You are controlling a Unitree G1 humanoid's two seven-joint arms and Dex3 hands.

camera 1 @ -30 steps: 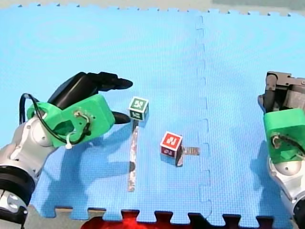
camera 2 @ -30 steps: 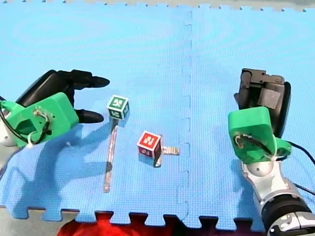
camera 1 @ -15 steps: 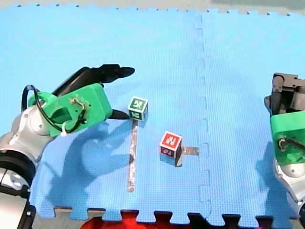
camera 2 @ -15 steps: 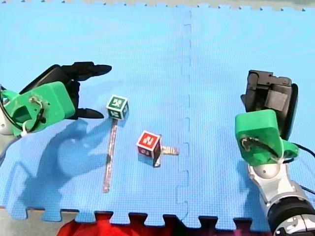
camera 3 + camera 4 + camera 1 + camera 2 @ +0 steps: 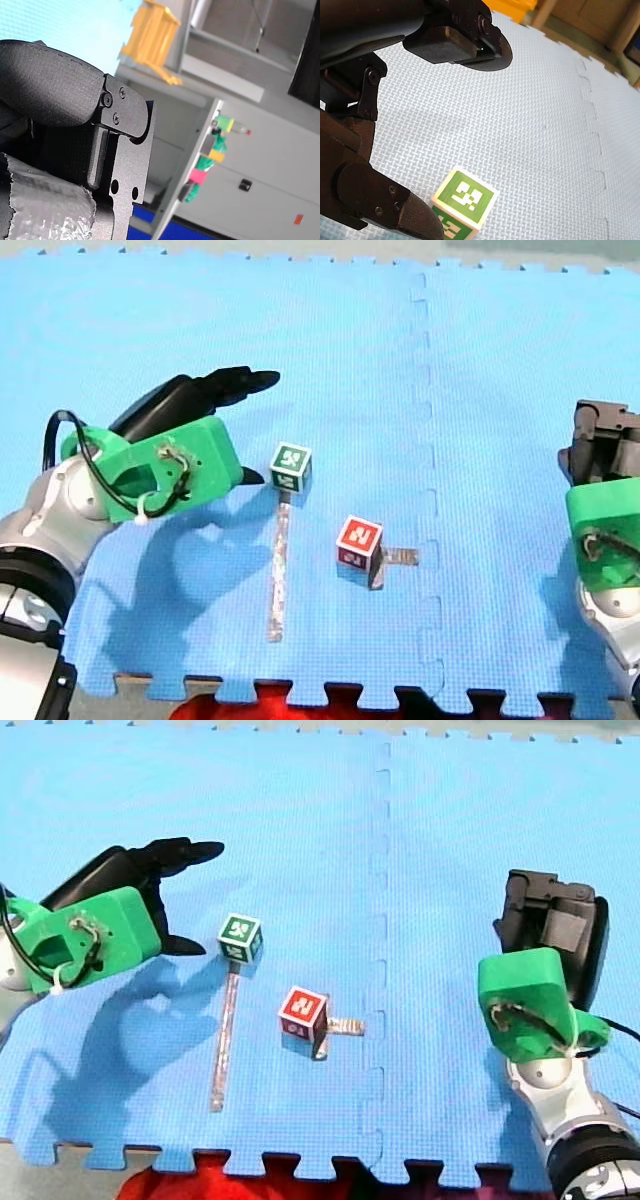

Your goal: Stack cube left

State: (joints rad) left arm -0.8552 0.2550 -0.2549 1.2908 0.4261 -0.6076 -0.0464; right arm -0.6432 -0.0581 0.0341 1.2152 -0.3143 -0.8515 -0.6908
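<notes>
A green cube (image 5: 291, 467) stands on the blue foam mat (image 5: 330, 350), with a red cube (image 5: 358, 541) a little nearer and to its right. My left hand (image 5: 262, 427) hovers open just left of the green cube, the upper fingers (image 5: 245, 380) stretched above and behind it and the thumb tip almost at its left face. In the second wrist view the same green cube (image 5: 462, 200) lies between the thumb tip (image 5: 415, 220) and the upper fingers (image 5: 460, 42), apart from both. My right hand (image 5: 550, 925) stays at the mat's right side, curled and holding nothing.
A long silver tape strip (image 5: 277, 570) runs from the green cube toward the front edge, and a short strip (image 5: 402, 556) lies beside the red cube. A jigsaw seam (image 5: 430, 440) crosses the mat. Something red (image 5: 250, 705) shows below the front edge.
My left hand's upper fingers have lifted and spread wider beside the green cube. My right hand has drawn back slightly to the right. Both cubes stay put.
</notes>
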